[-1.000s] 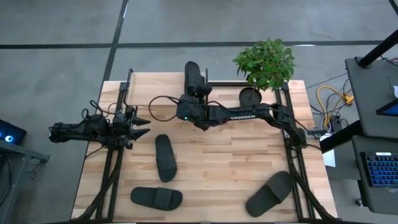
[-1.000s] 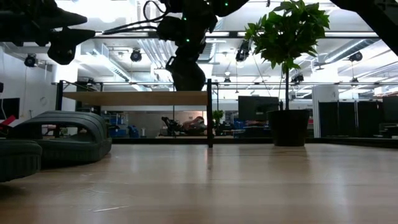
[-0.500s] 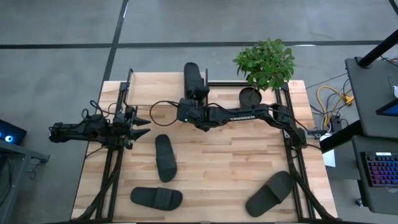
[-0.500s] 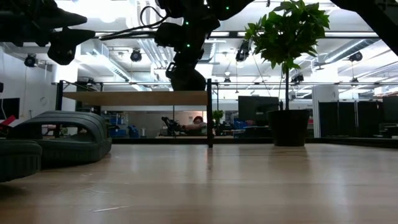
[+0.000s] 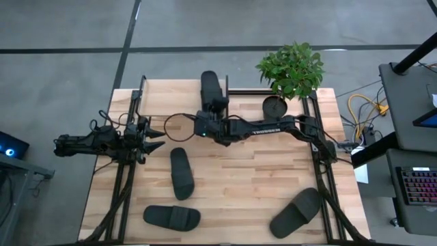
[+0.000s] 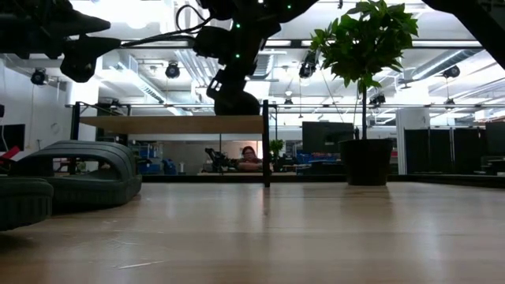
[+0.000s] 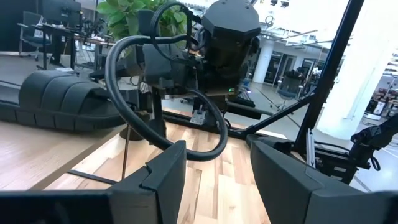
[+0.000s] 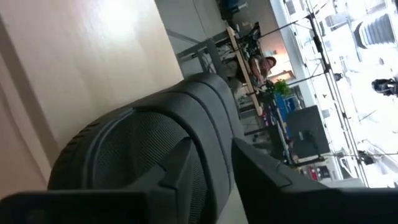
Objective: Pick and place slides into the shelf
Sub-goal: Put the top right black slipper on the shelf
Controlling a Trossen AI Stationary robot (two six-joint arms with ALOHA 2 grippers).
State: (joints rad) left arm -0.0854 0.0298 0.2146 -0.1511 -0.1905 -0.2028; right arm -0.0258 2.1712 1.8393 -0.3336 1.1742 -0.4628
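My right gripper (image 5: 213, 109) (image 8: 214, 149) reaches across the far middle of the table and is opening at one black slide (image 5: 211, 87) (image 6: 235, 101). This slide sits at the right end of the shelf (image 5: 179, 92) (image 6: 173, 124), lengthwise toward the far edge. Three more slides lie flat on their soles on the table: one at centre-left (image 5: 181, 172), one at the near left (image 5: 171, 217), one at the near right (image 5: 295, 212). My left gripper (image 5: 158, 137) (image 7: 217, 155) hovers open by the table's left edge, touching nothing. My right gripper is letting go of the near edge of the slide's wide strap (image 8: 214, 124). One finger (image 8: 180, 177) sits inside the strap's opening and the other (image 8: 273, 180) outside it. The fingers come from the near side, slanting down. The sole looks level with the shelf board (image 7: 37, 149); whether it rests there, I cannot tell.
A potted plant (image 5: 290, 68) (image 6: 365, 162) stands at the far right, just right of the shelf's black end post (image 6: 266, 142). Black frame rails run down both sides of the table (image 5: 246, 171). The shelf board left of the slide at its right end is bare.
My right gripper has shifted slightly toward the table's near edge, carrying the slide with it. The slide still lies at a slight slant, lengthwise toward the far edge.
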